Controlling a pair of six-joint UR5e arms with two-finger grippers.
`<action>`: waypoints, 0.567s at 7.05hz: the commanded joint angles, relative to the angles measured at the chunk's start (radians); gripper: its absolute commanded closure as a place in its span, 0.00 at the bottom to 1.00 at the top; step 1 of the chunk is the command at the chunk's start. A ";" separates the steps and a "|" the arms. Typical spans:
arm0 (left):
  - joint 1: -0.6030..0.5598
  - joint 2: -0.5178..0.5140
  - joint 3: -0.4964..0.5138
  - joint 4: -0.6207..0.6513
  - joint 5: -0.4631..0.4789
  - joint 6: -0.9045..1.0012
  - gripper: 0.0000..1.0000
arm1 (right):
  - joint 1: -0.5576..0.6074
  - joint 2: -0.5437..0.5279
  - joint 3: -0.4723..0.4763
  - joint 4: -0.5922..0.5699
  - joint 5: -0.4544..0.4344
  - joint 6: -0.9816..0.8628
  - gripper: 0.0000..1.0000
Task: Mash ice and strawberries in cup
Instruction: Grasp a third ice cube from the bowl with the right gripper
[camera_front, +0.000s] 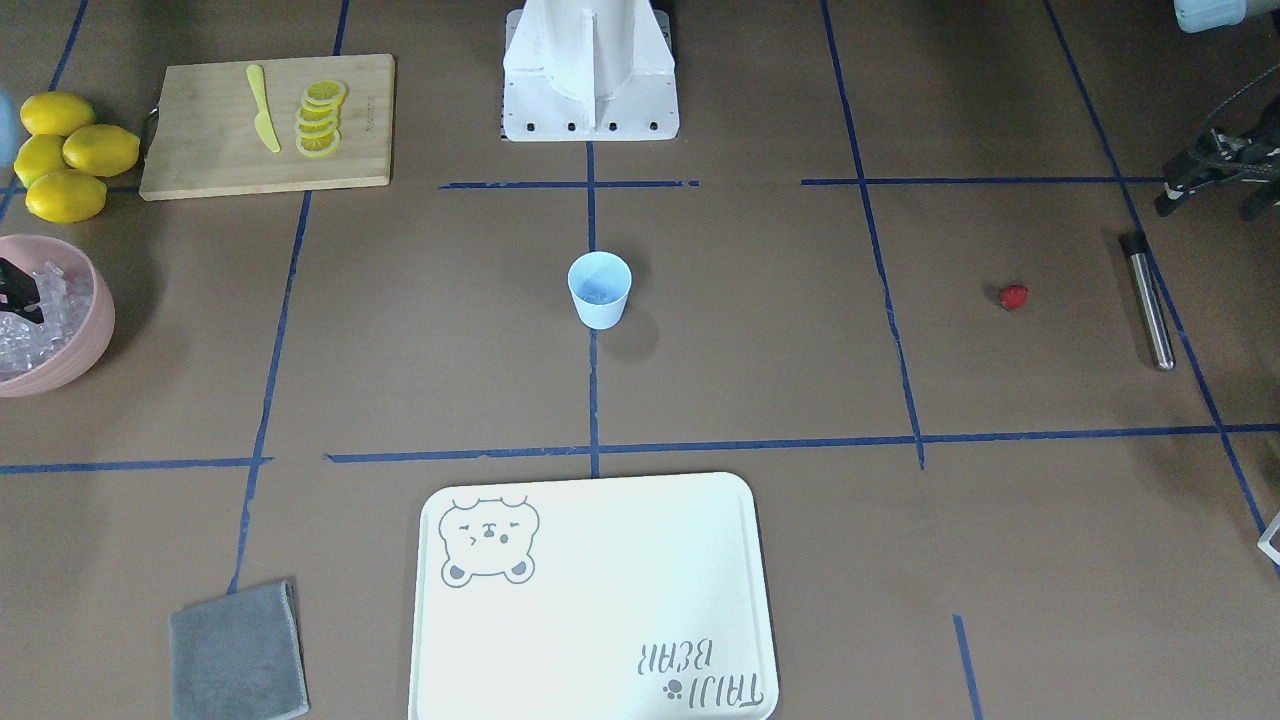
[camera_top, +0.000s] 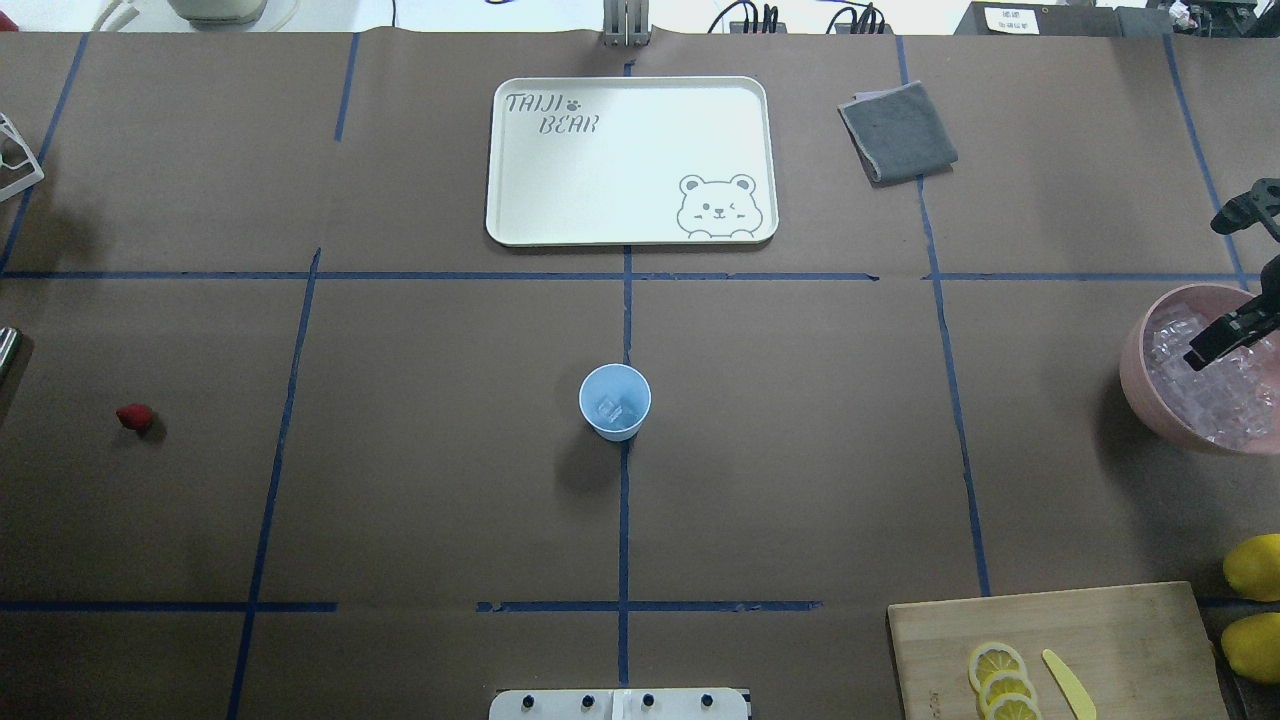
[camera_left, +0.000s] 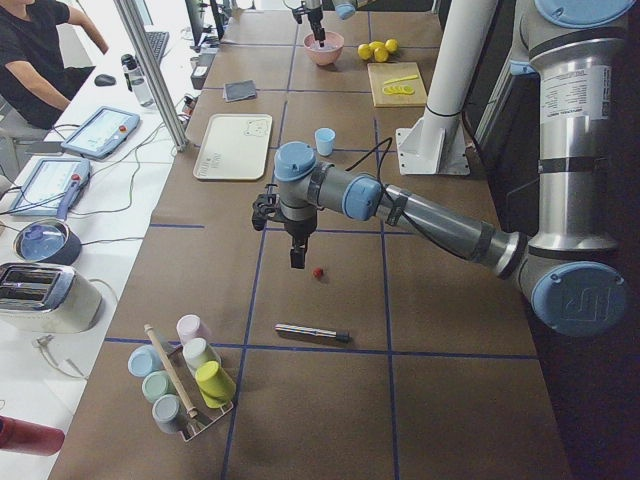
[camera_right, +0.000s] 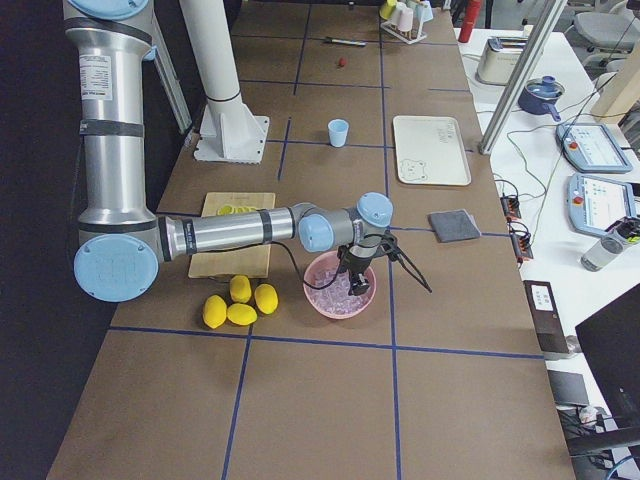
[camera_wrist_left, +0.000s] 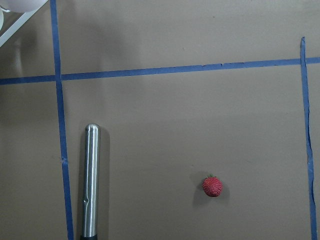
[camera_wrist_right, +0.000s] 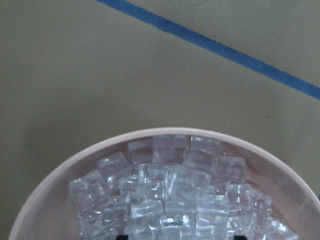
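Observation:
The pale blue cup (camera_top: 615, 402) stands upright at the table's middle with a little ice (camera_top: 612, 408) in it. A single strawberry (camera_front: 1013, 296) lies on the paper, also visible in the left wrist view (camera_wrist_left: 212, 186). My left gripper (camera_front: 1215, 200) hovers above and beside it, its dark fingers spread apart and open. A pink bowl (camera_top: 1135, 370) is heaped with ice cubes (camera_wrist_right: 170, 185). My right gripper (camera_wrist_right: 180, 236) is down in it, open, its tips apart among the cubes.
A steel rod (camera_wrist_left: 91, 180) lies next to the strawberry. Whole lemons (camera_front: 65, 150) and a wooden board (camera_front: 200, 150) with lemon slices and a yellow knife sit near the bowl. A white tray (camera_front: 600, 600), grey cloth (camera_front: 238, 655) and cup rack (camera_left: 185, 375) are farther off.

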 joint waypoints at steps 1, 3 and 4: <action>0.000 0.000 0.000 0.000 0.000 0.000 0.00 | -0.003 0.001 -0.006 0.000 0.000 -0.002 0.26; 0.000 0.000 0.000 0.000 0.000 0.000 0.00 | -0.003 0.001 -0.006 0.000 0.002 0.000 0.36; 0.000 0.000 0.000 0.000 0.000 0.002 0.00 | -0.003 0.001 -0.005 0.000 0.003 0.000 0.64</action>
